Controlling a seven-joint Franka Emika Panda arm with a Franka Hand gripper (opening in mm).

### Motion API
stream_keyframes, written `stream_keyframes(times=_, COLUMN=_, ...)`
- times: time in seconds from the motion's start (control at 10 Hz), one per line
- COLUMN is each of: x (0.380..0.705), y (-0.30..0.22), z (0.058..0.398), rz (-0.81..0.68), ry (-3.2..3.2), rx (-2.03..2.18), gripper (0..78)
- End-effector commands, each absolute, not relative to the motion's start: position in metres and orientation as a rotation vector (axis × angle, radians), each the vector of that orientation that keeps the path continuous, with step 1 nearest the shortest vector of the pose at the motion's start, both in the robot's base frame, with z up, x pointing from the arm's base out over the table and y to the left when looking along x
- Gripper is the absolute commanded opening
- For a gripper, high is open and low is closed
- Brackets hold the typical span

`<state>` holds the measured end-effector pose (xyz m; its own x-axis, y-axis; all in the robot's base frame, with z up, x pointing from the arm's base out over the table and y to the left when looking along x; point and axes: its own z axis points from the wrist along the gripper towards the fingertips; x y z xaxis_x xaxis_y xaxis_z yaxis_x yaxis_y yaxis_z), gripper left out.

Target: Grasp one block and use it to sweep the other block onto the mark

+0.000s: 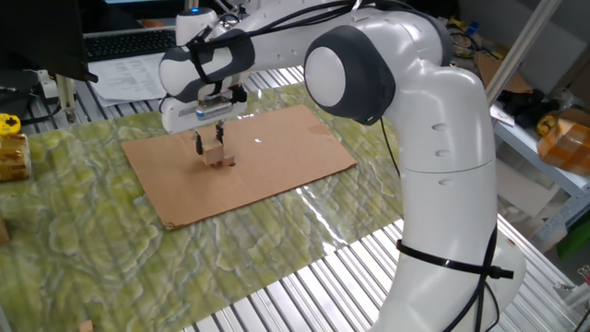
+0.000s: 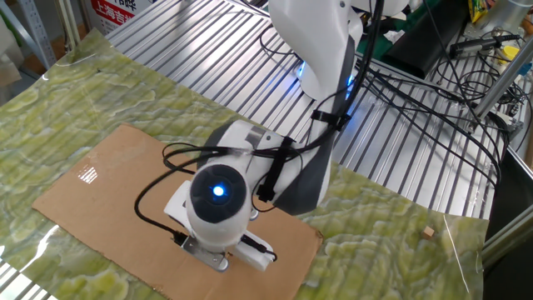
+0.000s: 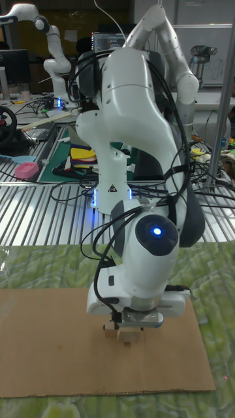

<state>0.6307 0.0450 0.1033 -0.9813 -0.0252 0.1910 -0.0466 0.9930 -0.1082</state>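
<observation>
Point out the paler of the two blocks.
The larger pale cube directly beneath the tool; the small block beside it is lower and browner.

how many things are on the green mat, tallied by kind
large pale wooden cube: 1
small low brown wooden block: 1
flat brown cardboard sheet: 1
total: 3
</observation>
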Motion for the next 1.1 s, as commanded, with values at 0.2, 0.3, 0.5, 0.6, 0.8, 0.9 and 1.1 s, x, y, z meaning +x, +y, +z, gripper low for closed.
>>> stream_keyframes(times=0.2, x=0.633, y=0.043, z=0.105, rz=0.209, ry=-3.005, rx=-0.053, gripper=1.1)
stream_keyframes(times=0.3, x=0.635, y=0.041, z=0.104, rz=0.212, ry=-3.018, rx=-0.138, gripper=1.1)
stream_keyframes(times=0.5, x=0.637, y=0.041, z=0.105, rz=0.187, ry=-3.06, rx=-0.282, gripper=1.1)
stream_keyframes(times=0.6, x=0.641, y=0.041, z=0.106, rz=0.15, ry=-3.099, rx=-0.299, gripper=1.1)
stream_keyframes(times=0.8, x=0.654, y=0.041, z=0.109, rz=0.134, ry=-3.139, rx=-0.29, gripper=1.1)
stream_keyframes(times=0.9, x=0.659, y=0.041, z=0.11, rz=0.139, ry=-3.15, rx=-0.274, gripper=1.1)
stream_keyframes(times=1.1, x=0.665, y=0.041, z=0.112, rz=0.185, ry=-3.16, rx=-0.198, gripper=1.1)
